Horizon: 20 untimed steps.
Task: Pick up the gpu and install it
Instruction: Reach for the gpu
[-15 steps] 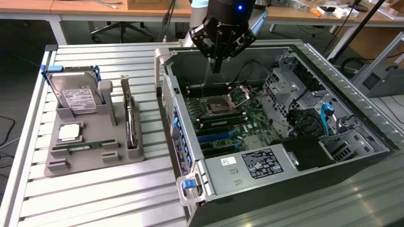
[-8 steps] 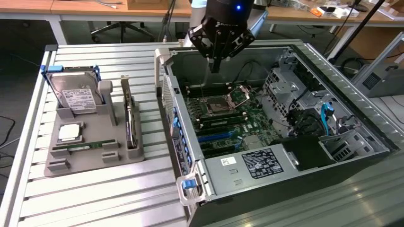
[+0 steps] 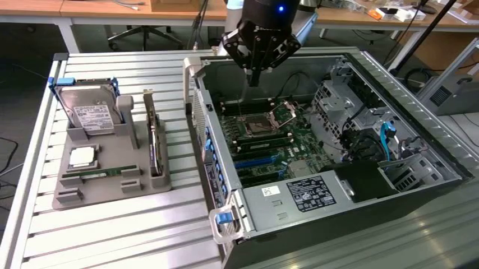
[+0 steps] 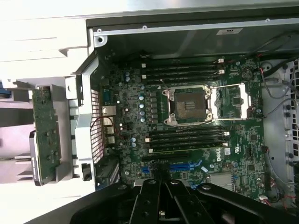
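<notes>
The gpu (image 3: 154, 143) stands on edge in the right slot of a grey holder (image 3: 112, 188) on the slatted table, at the exterior view's left of the computer case. In the wrist view the gpu (image 4: 45, 135) shows as a greenish board with a metal end bracket, outside the case wall. My gripper (image 3: 254, 75) hangs over the back part of the open case (image 3: 224, 218), well apart from the gpu. Its black fingers (image 4: 154, 198) are shut together with nothing between them. Below them lies the motherboard (image 4: 187, 116) with its blue card slots (image 4: 184, 166).
The holder also carries a hard drive in a blue frame (image 3: 88, 112), a processor chip (image 3: 82, 158) and a green RAM stick (image 3: 101, 174). Inside the case are a power supply (image 3: 307, 193), drive cages (image 3: 359, 112) and loose cables. Desks and a chair stand behind the table.
</notes>
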### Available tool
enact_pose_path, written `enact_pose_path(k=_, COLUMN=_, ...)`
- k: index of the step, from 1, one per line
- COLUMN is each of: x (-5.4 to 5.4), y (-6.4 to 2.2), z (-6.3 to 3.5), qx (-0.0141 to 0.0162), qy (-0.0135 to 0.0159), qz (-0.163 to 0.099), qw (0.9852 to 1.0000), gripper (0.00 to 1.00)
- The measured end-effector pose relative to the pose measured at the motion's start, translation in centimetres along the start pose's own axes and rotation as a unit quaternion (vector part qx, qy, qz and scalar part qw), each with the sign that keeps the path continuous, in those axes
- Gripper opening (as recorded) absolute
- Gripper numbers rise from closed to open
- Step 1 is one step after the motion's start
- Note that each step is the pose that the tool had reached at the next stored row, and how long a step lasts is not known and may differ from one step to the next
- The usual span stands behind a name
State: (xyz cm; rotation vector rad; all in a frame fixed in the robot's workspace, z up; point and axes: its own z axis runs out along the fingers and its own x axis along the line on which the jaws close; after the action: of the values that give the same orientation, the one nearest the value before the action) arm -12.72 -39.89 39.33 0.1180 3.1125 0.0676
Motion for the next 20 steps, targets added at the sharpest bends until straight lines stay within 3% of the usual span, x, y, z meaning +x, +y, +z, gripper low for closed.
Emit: enact_pose_path(k=20, x=0.56, y=-0.04, z=-0.01, qx=0.0000, qy=0.0000, qz=0.000, qw=1.0000, gripper=0.11)
